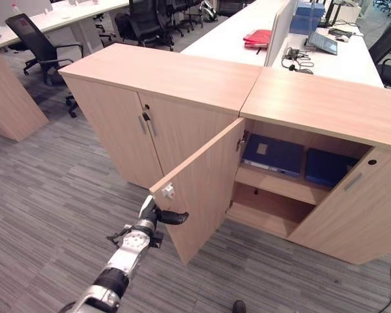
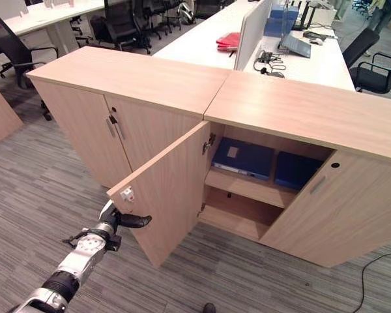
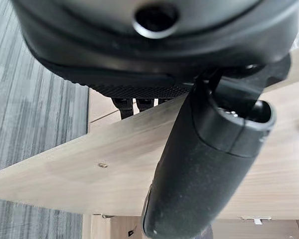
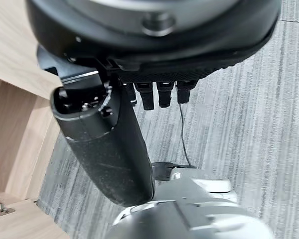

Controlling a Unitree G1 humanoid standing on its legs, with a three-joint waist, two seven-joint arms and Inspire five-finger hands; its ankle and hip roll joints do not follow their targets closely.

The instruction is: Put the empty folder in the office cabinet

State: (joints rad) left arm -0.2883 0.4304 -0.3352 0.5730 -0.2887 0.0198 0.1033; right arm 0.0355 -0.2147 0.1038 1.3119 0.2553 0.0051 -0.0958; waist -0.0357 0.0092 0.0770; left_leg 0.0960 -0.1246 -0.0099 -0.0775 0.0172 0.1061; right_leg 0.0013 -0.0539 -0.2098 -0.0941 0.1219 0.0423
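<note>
The office cabinet (image 1: 326,107) stands with its left door swung out. Two blue folders (image 1: 272,155) (image 1: 329,166) lie on its upper shelf; the lower shelf (image 1: 267,208) is bare. My left hand (image 1: 150,218) is at the free edge of the left door (image 1: 202,182), with the thumb (image 3: 204,164) across the door's inner face and the fingers (image 3: 139,104) behind its outer face, open around the panel. My right hand (image 4: 104,144) hangs over the carpet, fingers relaxed, holding nothing.
A second cabinet (image 1: 156,78) with shut doors adjoins on the left. Behind are white desks with red folders (image 1: 257,37), a laptop (image 1: 322,42) and black office chairs (image 1: 36,42). The left door (image 1: 352,208) juts out over the grey carpet.
</note>
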